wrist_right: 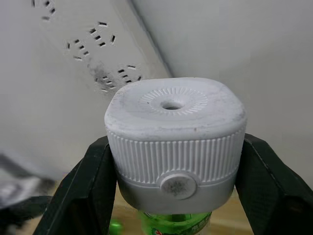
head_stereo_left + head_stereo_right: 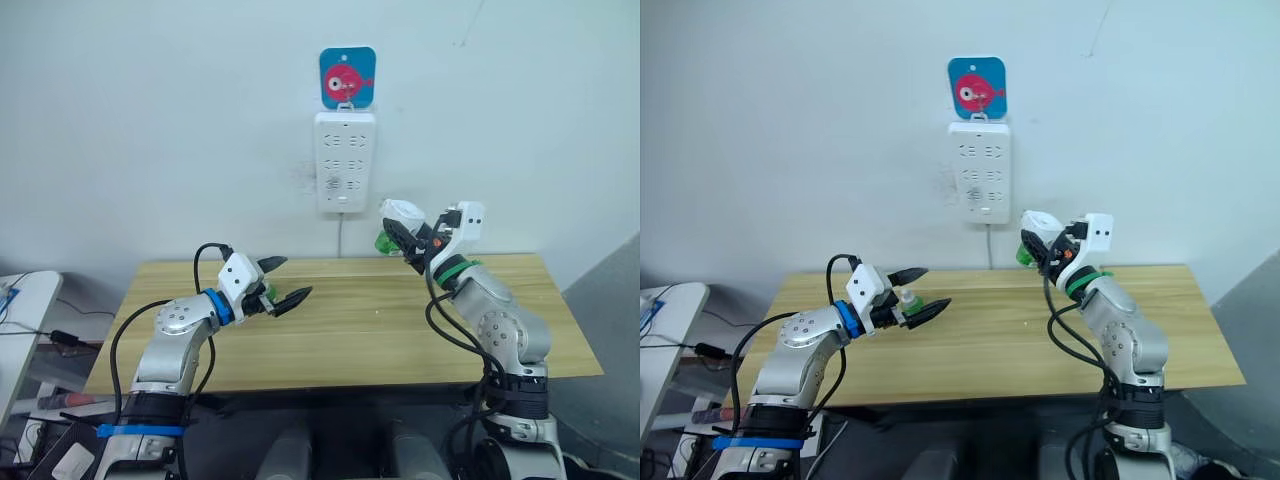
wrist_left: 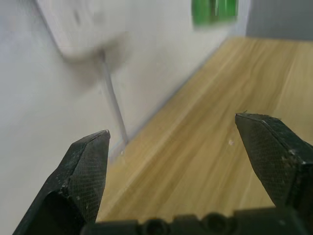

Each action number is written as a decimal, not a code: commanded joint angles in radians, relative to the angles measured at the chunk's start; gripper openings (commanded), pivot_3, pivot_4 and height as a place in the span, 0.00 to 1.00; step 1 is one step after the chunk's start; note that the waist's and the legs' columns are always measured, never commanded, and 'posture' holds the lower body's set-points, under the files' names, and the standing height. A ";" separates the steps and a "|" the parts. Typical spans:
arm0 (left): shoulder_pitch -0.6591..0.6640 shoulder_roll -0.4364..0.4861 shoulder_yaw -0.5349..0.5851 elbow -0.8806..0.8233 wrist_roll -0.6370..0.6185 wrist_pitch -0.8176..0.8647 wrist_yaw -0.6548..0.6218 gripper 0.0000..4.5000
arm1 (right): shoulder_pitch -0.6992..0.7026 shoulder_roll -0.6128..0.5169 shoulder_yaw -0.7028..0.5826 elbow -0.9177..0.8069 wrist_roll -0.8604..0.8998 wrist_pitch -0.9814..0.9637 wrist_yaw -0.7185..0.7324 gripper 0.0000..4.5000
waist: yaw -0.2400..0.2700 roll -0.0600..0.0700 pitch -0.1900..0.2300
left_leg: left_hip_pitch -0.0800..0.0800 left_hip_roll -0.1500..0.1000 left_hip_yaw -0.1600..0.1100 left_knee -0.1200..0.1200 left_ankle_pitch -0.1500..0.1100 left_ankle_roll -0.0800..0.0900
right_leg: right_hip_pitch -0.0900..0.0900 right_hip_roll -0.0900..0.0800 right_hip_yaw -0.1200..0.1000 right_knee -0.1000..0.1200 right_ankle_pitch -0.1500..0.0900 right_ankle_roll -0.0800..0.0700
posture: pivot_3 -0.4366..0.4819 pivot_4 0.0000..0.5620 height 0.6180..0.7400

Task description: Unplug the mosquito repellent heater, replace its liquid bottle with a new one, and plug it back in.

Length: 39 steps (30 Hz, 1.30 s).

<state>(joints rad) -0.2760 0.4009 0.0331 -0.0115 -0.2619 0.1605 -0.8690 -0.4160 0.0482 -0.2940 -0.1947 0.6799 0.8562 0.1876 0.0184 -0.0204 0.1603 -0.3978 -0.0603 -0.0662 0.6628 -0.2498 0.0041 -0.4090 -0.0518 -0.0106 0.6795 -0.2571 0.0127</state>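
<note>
While the right end effector point(image 1: 171, 161) grips it, the heater point(image 1: 174, 142) stands dome-up.

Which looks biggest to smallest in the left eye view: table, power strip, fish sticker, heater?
1. table
2. power strip
3. fish sticker
4. heater, held in the right claw

The heater sits nearer the camera than the wall items, so the last two are less sure.

White wall point(image 2: 150, 120); wooden table point(image 2: 350, 330); grey floor point(image 2: 610, 310).
</note>
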 commanded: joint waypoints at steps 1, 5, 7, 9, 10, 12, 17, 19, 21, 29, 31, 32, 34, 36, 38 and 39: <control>-0.045 -0.052 -0.033 -0.069 -0.005 0.017 0.073 1.00 | -0.039 0.028 -0.085 -0.012 0.178 0.085 -0.066 0.65 | 0.005 0.000 0.000 | 0.001 0.000 0.000 0.000 0.001 0.001 | 0.001 0.000 0.000 0.000 0.000 0.000 | 0.54 0.22 1.00; -0.074 -0.142 -0.107 -0.085 0.015 0.022 0.136 1.00 | -0.074 0.097 -0.118 0.009 0.314 0.117 -0.164 0.65 | 0.004 0.000 0.000 | 0.003 0.000 0.002 0.000 0.002 0.002 | 0.003 0.001 0.001 0.000 0.001 0.001 | 0.54 0.22 1.00; -0.084 -0.170 -0.119 -0.078 0.017 0.023 0.159 1.00 | -0.089 0.116 -0.130 0.011 0.359 0.114 -0.207 0.65 | 0.003 0.000 0.000 | 0.003 0.000 0.002 -0.001 0.002 0.002 | 0.002 0.001 0.001 0.000 0.001 0.001 | 0.54 0.22 1.00; -0.092 -0.181 -0.127 -0.067 0.017 0.021 0.167 1.00 | -0.093 0.115 -0.129 0.012 0.397 0.108 -0.239 0.65 | -0.002 0.000 0.000 | 0.002 0.000 0.002 -0.001 0.002 0.002 | 0.001 0.002 0.001 0.001 0.001 0.001 | 0.54 0.22 1.00; -0.097 -0.187 -0.134 -0.061 0.018 0.021 0.171 1.00 | -0.093 0.112 -0.126 0.012 0.418 0.106 -0.252 0.65 | -0.003 0.001 0.000 | 0.002 0.001 0.002 -0.002 0.002 0.002 | 0.001 0.002 0.001 0.001 0.001 0.001 | 0.53 0.23 1.00; -0.111 -0.201 -0.145 -0.049 0.015 0.019 0.181 1.00 | -0.089 0.099 -0.109 0.006 0.445 0.109 -0.265 0.65 | -0.005 0.001 0.000 | 0.002 0.001 0.002 -0.002 0.002 0.002 | 0.001 0.003 0.000 0.001 0.001 0.001 | 0.53 0.23 1.00; -0.138 -0.221 -0.144 -0.017 0.020 0.004 0.208 1.00 | -0.074 0.080 -0.089 -0.006 0.496 0.103 -0.293 0.65 | -0.017 0.001 0.000 | 0.002 0.001 0.002 -0.001 0.002 0.002 | 0.001 0.003 0.001 0.001 0.001 0.001 | 0.52 0.23 1.00; -0.140 -0.221 -0.144 -0.009 0.021 -0.003 0.213 1.00 | -0.070 0.073 -0.085 -0.009 0.510 0.098 -0.300 0.65 | -0.018 0.001 0.000 | 0.002 0.001 0.002 -0.001 0.002 0.002 | 0.002 0.003 0.001 0.001 0.001 0.002 | 0.52 0.23 1.00; -0.143 -0.221 -0.142 0.000 0.021 -0.009 0.216 1.00 | -0.068 0.067 -0.079 -0.012 0.523 0.094 -0.307 0.65 | -0.020 0.001 0.000 | 0.002 0.001 0.002 -0.001 0.002 0.002 | 0.002 0.003 0.000 0.000 0.001 0.002 | 0.51 0.24 1.00; -0.151 -0.220 -0.144 0.023 0.017 -0.015 0.215 1.00 | -0.055 0.044 -0.053 -0.020 0.557 0.078 -0.322 0.65 | -0.021 0.001 0.000 | 0.001 0.001 0.002 -0.001 0.002 0.002 | 0.002 0.003 0.001 0.000 0.001 0.002 | 0.50 0.24 1.00; -0.155 -0.225 -0.150 0.027 0.017 -0.015 0.211 1.00 | -0.056 0.041 -0.047 -0.021 0.567 0.074 -0.327 0.65 | -0.021 0.001 0.000 | 0.002 0.001 0.002 -0.001 0.002 0.002 | 0.002 0.003 0.000 0.000 0.001 0.002 | 0.50 0.25 1.00; -0.159 -0.229 -0.151 0.030 0.018 -0.016 0.213 1.00 | -0.055 0.038 -0.044 -0.021 0.572 0.074 -0.326 0.65 | -0.021 0.001 0.000 | 0.002 0.001 0.002 -0.001 0.002 0.002 | 0.002 0.003 0.000 0.000 0.001 0.002 | 0.50 0.25 1.00; -0.164 -0.233 -0.152 0.036 0.019 -0.017 0.214 1.00 | -0.053 0.034 -0.039 -0.021 0.577 0.070 -0.328 0.65 | -0.021 0.001 0.000 | 0.001 0.001 0.002 -0.001 0.002 0.002 | 0.002 0.003 0.000 0.000 0.001 0.002 | 0.50 0.25 1.00; -0.167 -0.232 -0.157 0.042 0.026 -0.010 0.215 0.96 | -0.051 0.029 -0.034 -0.021 0.581 0.064 -0.333 0.65 | -0.021 0.001 0.000 | 0.001 0.001 0.002 -0.001 0.002 0.002 | 0.002 0.003 0.000 0.000 0.001 0.002 | 0.50 0.25 1.00; -0.168 -0.231 -0.159 0.045 0.026 -0.009 0.213 0.87 | -0.049 0.023 -0.027 -0.020 0.584 0.059 -0.335 0.65 | -0.021 0.001 0.000 | 0.001 0.001 0.002 -0.002 0.002 0.002 | 0.002 0.003 0.000 0.000 0.001 0.002 | 0.50 0.25 1.00; -0.167 -0.230 -0.163 0.045 0.027 -0.009 0.209 0.80 | -0.048 0.021 -0.025 -0.021 0.588 0.057 -0.337 0.65 | -0.021 0.001 0.000 | 0.001 0.001 0.002 -0.002 0.002 0.002 | 0.002 0.003 0.000 0.000 0.001 0.002 | 0.50 0.25 1.00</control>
<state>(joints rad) -0.4283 0.1718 -0.1238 0.0503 -0.2372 0.1665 -0.6580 -0.4553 0.0759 -0.3278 -0.1634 1.2375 0.9315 -0.1546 -0.0027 -0.0198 0.1601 -0.3966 -0.0592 -0.0644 0.6612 -0.2479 0.0062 -0.4074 -0.0489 -0.0104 0.6792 -0.2563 0.0147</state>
